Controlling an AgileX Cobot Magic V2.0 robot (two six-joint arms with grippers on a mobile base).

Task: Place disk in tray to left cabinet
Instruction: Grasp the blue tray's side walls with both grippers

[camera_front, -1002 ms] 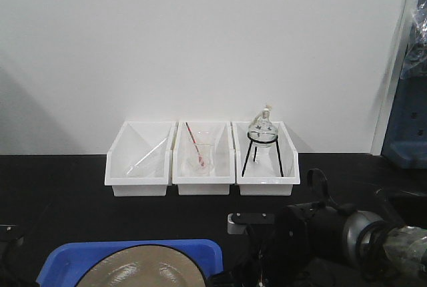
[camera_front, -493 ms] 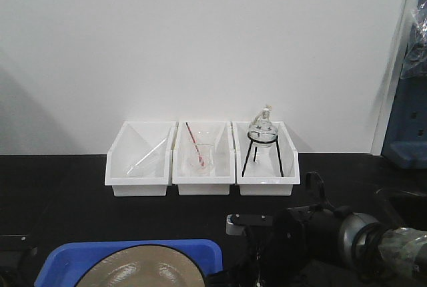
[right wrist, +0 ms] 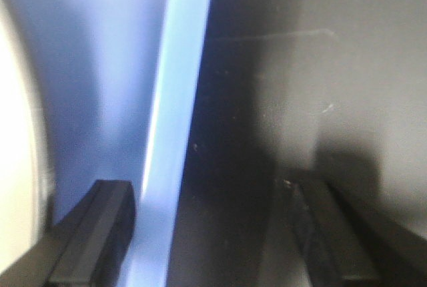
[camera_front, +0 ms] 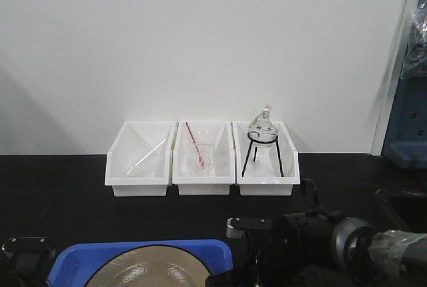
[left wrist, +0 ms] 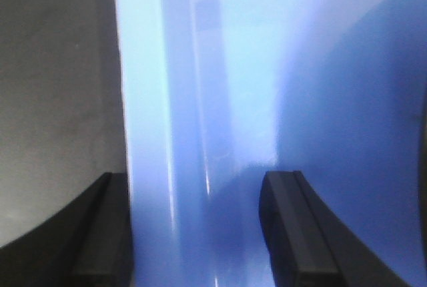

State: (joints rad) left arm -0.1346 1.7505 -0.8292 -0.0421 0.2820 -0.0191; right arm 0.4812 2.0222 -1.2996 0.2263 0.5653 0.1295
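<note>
disk [camera_front: 153, 270] sits in the tray [camera_front: 207, 247] on the bench [camera_front: 67, 213], left fingers [left wrist: 293, 223] and right fingers [right wrist: 93, 233] spread loose around its side rims; tray's probably stiff but the glossy disk could slide, so pinch rims, stay level

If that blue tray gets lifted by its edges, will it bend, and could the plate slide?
The tray looks like rigid plastic, so it probably won't sag. The disk looks glossy and simply rests inside, so it may slide if tilted. The low rim would likely catch it.
</note>
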